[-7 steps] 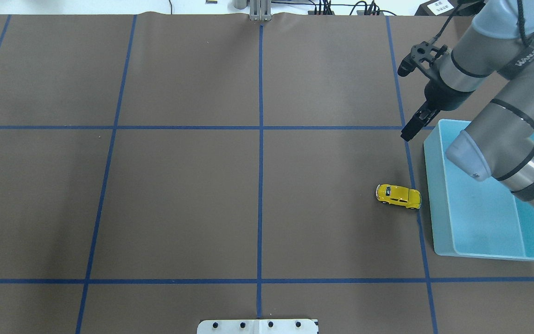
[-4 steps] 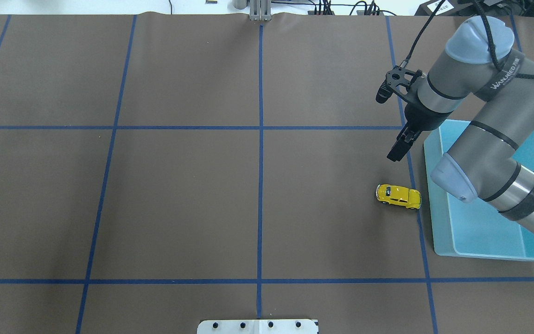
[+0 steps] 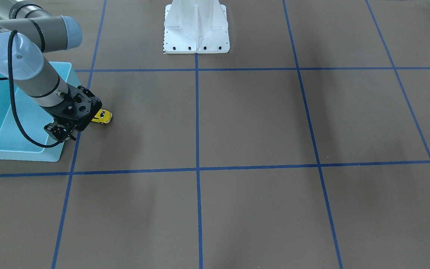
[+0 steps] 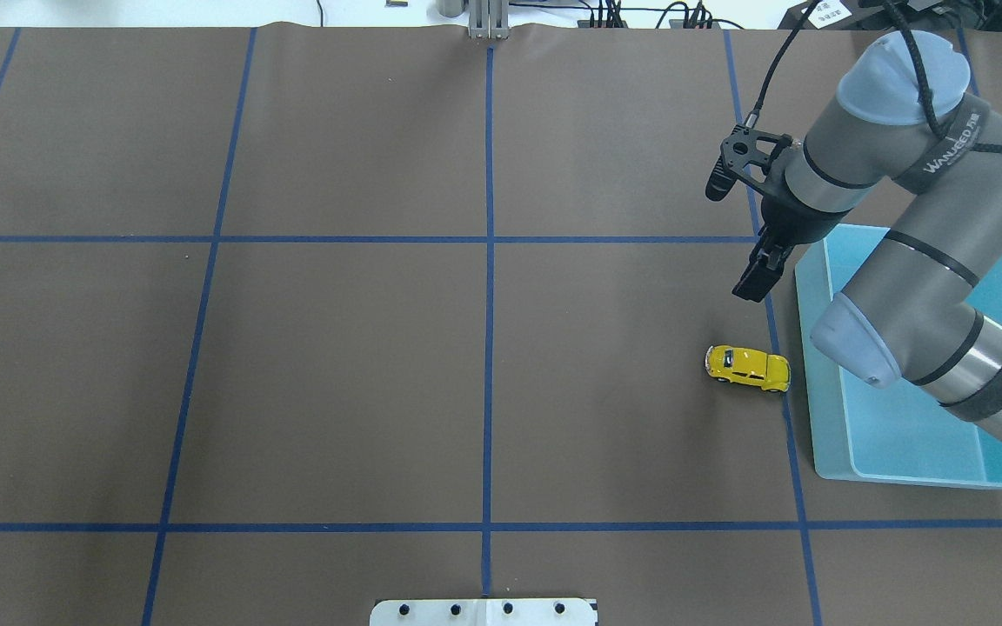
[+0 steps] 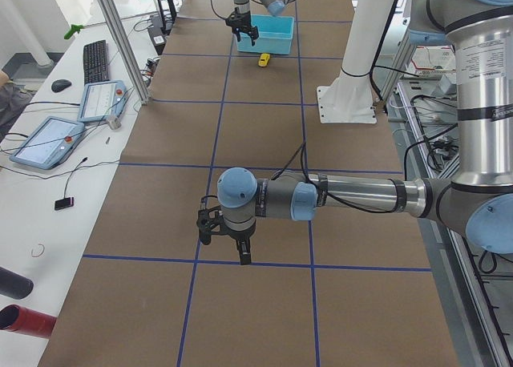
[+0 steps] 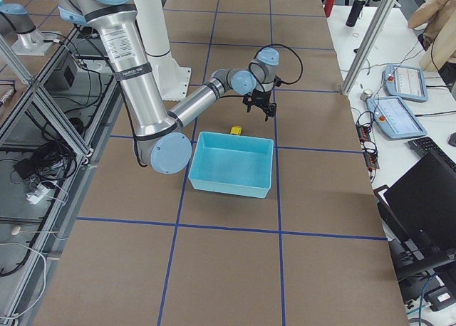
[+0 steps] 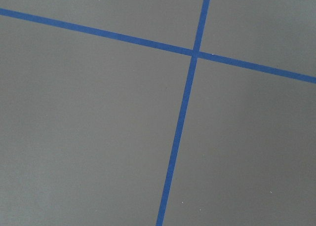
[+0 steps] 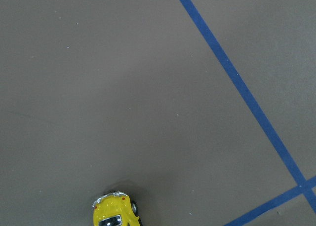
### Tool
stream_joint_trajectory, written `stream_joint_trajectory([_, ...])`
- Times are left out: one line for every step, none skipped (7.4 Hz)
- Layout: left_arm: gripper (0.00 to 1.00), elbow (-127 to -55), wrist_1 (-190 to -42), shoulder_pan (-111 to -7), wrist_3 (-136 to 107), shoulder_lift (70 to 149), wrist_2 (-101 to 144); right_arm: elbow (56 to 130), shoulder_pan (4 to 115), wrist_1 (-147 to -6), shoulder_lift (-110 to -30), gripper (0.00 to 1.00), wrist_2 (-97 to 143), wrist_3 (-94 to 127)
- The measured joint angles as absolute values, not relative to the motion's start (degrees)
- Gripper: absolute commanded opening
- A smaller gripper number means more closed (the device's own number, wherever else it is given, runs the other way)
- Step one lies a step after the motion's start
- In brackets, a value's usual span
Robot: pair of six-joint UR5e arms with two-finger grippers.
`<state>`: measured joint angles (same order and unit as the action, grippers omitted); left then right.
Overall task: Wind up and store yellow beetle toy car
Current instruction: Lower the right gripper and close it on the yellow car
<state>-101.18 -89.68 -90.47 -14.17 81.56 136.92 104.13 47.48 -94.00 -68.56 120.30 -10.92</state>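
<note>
Brown counter: yellow beetle toy car sits just beside light blue bin; right pincer hovers released nearby; left pincer, cannot tell.

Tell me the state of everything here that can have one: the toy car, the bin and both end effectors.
Light blue plastic bin: empty.
Tiny bright yellow beetle toy car: upright on its wheels on the table, beside the bin, ungrasped.
Right end effector: above the table, apart from the car, holding nothing; open.
Left end effector: over bare table, far from the car; open or shut unclear.
</note>
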Motion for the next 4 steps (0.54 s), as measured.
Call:
stream_joint_trajectory([1.0,-101.2,-89.4,-90.7,-14.1,81.6,137.0,104.8,45.2,-94.0,-69.2,1.0,117.0,-10.9])
stream_joint_trajectory([1.0,-101.1,-89.3,-90.8,-14.1,81.4,136.8,105.2,43.4,-93.8,-70.1,1.0,114.9,-10.8])
stream_joint_trajectory([1.0,-100.8,-89.3,-90.8,-14.1,81.2,136.3,105.1,42.5,-93.7,-71.0,1.0,114.6,-10.8])
stream_joint_trajectory([1.0,-100.6,-89.1,-90.8,-14.1,81.0,135.4,104.4,41.7,-93.4,-71.9,1.0,115.2,-11.7])
